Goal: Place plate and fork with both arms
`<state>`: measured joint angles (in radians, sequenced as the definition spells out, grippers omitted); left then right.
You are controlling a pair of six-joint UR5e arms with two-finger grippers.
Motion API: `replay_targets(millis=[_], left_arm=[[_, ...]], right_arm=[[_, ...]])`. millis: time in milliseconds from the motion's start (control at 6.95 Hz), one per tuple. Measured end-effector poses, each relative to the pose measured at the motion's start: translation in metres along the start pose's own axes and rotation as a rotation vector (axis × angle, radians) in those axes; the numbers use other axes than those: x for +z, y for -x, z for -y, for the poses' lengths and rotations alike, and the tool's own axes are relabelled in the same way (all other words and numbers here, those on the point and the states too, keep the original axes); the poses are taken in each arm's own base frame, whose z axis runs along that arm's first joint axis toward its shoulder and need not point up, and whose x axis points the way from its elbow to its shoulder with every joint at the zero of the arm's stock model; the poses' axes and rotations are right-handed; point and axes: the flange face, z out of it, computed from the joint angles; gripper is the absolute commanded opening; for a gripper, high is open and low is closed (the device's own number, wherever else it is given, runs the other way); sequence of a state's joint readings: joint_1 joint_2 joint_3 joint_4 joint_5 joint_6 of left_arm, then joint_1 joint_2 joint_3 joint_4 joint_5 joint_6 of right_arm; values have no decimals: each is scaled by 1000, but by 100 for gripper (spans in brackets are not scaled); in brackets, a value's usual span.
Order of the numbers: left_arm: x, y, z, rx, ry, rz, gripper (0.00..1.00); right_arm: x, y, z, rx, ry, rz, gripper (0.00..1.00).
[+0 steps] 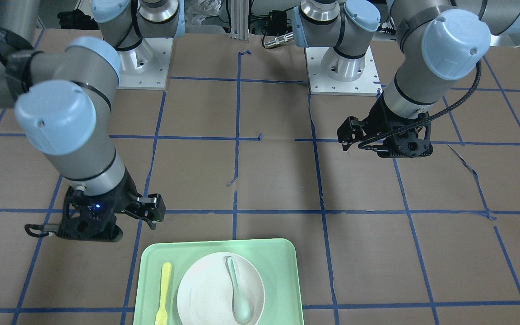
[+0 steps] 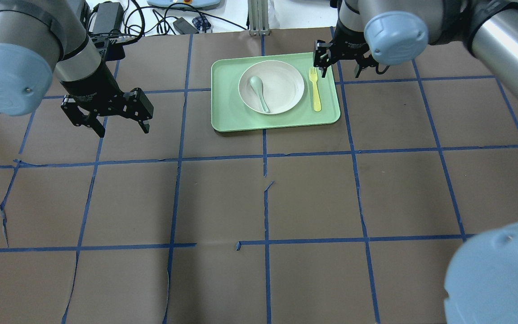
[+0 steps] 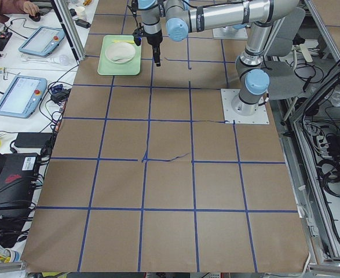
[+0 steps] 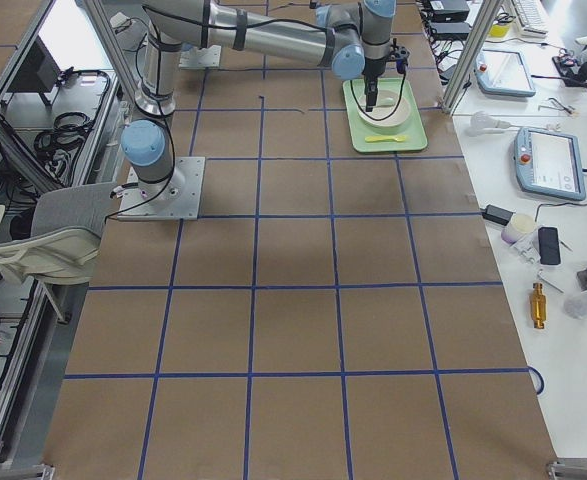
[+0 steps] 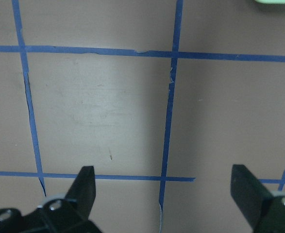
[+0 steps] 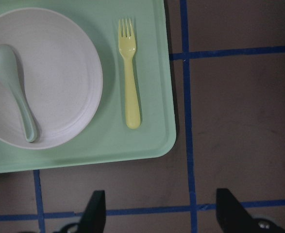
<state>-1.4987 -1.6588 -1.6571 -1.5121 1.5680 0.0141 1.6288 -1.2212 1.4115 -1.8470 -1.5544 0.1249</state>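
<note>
While the right gripper [image 6: 160, 204] hangs open near the fork [image 6: 129, 73] and plate [image 6: 64, 97] on the tray [image 6: 152, 141], and the left gripper [image 5: 162, 174] open well away, I worry lifting the plate spills its spoon [image 6: 13, 87].

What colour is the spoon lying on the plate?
Pale grey-green; the spoon shows best in the right wrist view.

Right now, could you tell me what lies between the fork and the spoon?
Only bare white surface of the plate and a narrow strip of the green tray, as the right wrist view shows.
</note>
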Motion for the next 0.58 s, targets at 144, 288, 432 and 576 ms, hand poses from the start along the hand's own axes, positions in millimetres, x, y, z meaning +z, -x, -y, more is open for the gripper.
replay_targets(millis=[144, 288, 432, 576], left_arm=[[-1, 0, 0, 0, -4, 1, 100], [-1, 0, 1, 0, -10, 1, 100], [-2, 0, 2, 1, -16, 1, 100], [-5, 0, 3, 1, -26, 2, 100]], right_arm=[[-38, -8, -22, 9, 18, 3, 85], [-67, -9, -41, 9, 24, 7, 87], [-86, -5, -58, 3, 19, 11, 100], [-95, -3, -74, -5, 12, 15, 100]])
